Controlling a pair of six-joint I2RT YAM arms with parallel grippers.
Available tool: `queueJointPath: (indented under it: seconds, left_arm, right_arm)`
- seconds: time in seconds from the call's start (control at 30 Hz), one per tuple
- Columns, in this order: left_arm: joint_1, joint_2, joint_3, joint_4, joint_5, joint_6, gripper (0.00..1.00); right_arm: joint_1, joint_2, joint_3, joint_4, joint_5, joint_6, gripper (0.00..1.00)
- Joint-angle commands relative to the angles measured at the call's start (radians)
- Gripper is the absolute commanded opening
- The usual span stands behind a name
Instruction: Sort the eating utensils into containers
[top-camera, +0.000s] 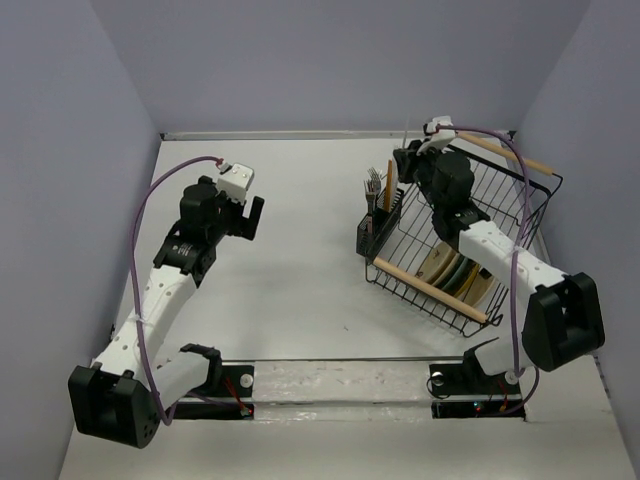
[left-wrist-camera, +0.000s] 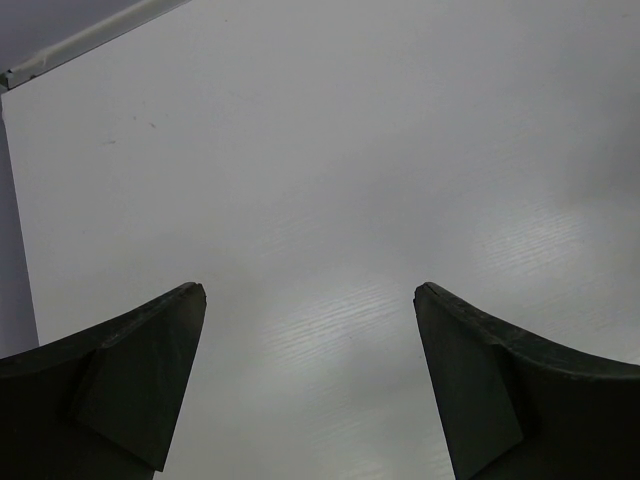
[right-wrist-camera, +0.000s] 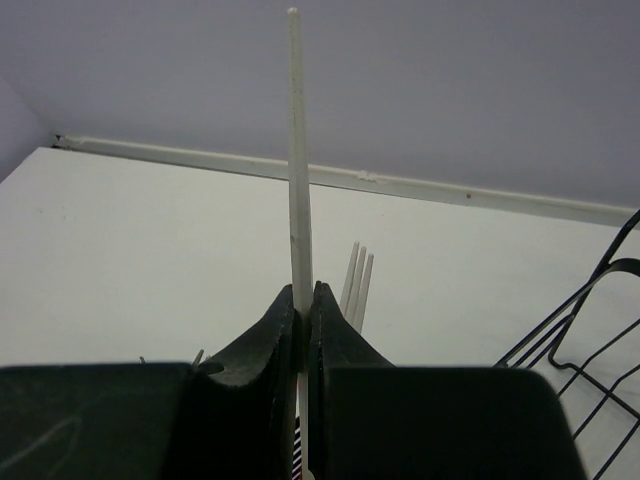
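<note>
Pale chopstick (right-wrist-camera: 296, 150) stands upright, pinched tight between the fingers of the right claw (right-wrist-camera: 304, 300), above the small black cutlery holder (top-camera: 378, 228) toward the far right corner of the counter (top-camera: 300, 270). Forks (top-camera: 374, 183) stand in that holder, just beside the wire rack (top-camera: 500, 215). Over the counter's left side, the left claw (left-wrist-camera: 310, 300) gapes wide, holding nothing.

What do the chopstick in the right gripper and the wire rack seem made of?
The chopstick looks like smooth matte white plastic, possibly painted wood: uniform, no grain. The rack looks like thin black-coated metal wire; its handles look like bare wood, tan and round.
</note>
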Motion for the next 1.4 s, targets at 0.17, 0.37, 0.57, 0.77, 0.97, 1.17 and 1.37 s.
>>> queueJointPath:
  seconds: [0.17,0.37,0.57,0.77,0.97,1.17,1.37]
  left_arm:
    - [0.010,-0.005,-0.015,0.049,0.004,0.017,0.99]
    - [0.013,-0.010,-0.018,0.048,0.014,0.019,0.99]
    - [0.020,-0.019,-0.022,0.048,0.023,0.022,0.99]
    - [0.049,-0.027,-0.042,0.052,-0.012,0.030,0.99]
    - [0.108,-0.047,-0.088,0.057,-0.024,0.042,0.99]
    - [0.178,-0.057,-0.139,0.069,-0.038,0.068,0.99]
    - [0.268,-0.053,-0.210,0.091,-0.038,0.090,0.99]
  right_arm:
    - [-0.013,0.048,-0.068,0.147,-0.061,0.028,0.00]
    - [-0.013,0.019,-0.063,0.078,-0.024,-0.006,0.61]
    - [-0.013,-0.057,0.030,-0.129,-0.049,-0.064,0.69]
    - [-0.013,-0.159,0.170,-0.445,0.083,-0.056,0.77]
    - [-0.119,-0.220,0.216,-0.829,0.288,0.043,0.85]
    - [-0.381,-0.413,0.060,-0.963,0.226,0.171,0.91]
    - [-0.403,-0.619,-0.132,-0.963,0.379,0.183,0.96]
